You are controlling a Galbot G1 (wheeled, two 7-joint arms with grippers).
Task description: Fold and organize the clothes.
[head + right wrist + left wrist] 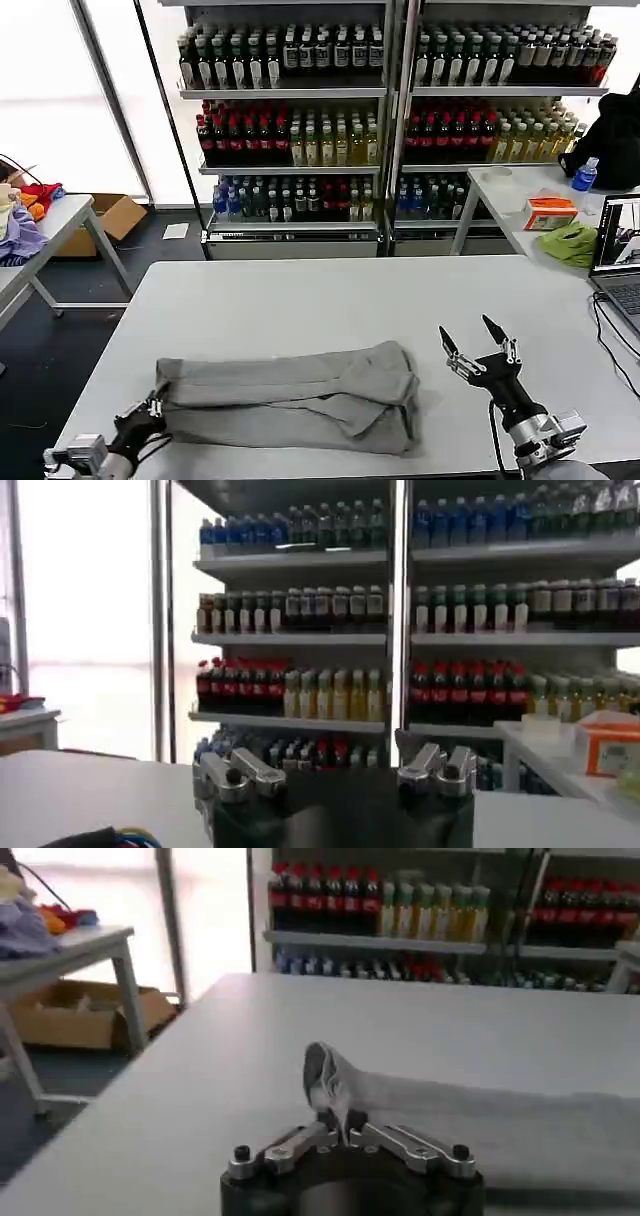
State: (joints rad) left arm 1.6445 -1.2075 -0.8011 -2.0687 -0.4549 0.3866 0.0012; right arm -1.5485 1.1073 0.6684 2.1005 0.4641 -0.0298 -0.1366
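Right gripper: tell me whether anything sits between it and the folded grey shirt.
Nothing visible does. The right gripper hangs open beside the shirt, with bare table between them. The left gripper is shut on the shirt's opposite end.

Left claw tips hidden in shirt fold.

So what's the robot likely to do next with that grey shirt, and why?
Probably drag the shirt's left end farther left across the table to spread it out. The left gripper is shut on the grey shirt, which lies as a long band, while the right gripper hovers open beside it.
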